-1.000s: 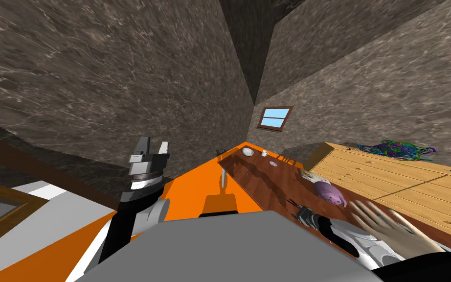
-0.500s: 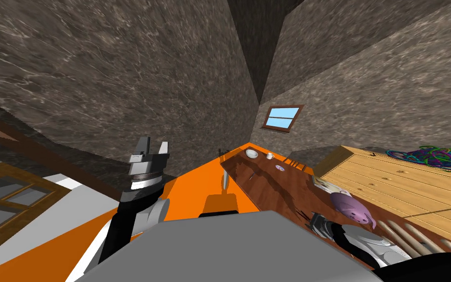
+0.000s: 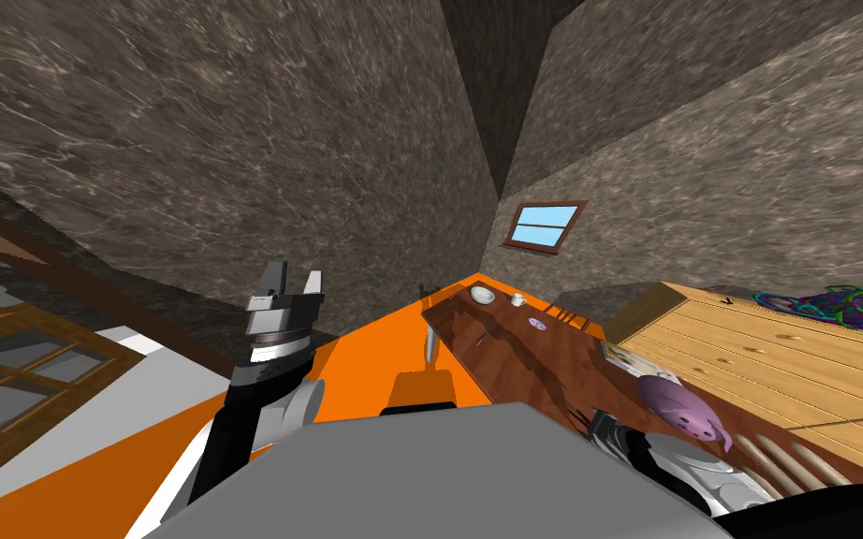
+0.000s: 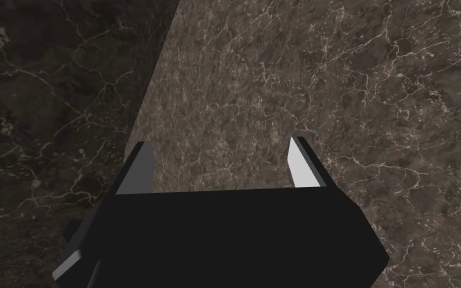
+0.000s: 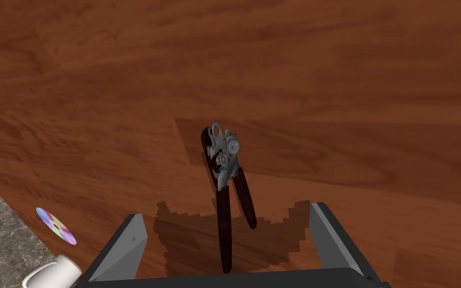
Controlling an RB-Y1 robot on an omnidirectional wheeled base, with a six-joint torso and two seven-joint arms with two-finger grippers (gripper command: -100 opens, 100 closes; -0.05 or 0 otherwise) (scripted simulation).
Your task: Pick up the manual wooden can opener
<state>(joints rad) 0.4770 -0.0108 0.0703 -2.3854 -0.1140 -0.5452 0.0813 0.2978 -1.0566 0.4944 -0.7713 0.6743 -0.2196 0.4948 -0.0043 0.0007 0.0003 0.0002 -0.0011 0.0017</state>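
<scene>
- The right gripper (image 5: 226, 212) hangs over a brown wooden table (image 5: 324, 75) and points down at it.
- Its two grey fingers (image 5: 124, 245) are spread wide. They hold nothing.
- The can opener (image 5: 227, 190) lies flat on the table, in the gap between those two fingers, about in the middle.
- It has two long dark red-brown handles and a shiny grey metal head with a little wheel.
- The handles point back toward the dark body of the gripper. The metal head lies out past the fingertips.
- The longer handle runs back until the gripper's body hides its end. The other handle splays out a bit toward one finger.
- Neither finger touches the can opener. There is bare table on both sides of it.
- The gripper's dark shadow falls on the table around the handles.
- Outside one finger, well away from the can opener, a small rainbow disc (image 5: 56, 226) lies near the table's edge. A white mug (image 5: 52, 272) sits close by it.
- In the head view, a pink piggy bank (image 3: 687, 412) sits beside the right arm, and a white bowl (image 3: 483, 295) is at the far end of the table.
- The left gripper (image 3: 286, 276) is held up high, away from the table. Its fingers are wide apart too, with nothing between them.
</scene>
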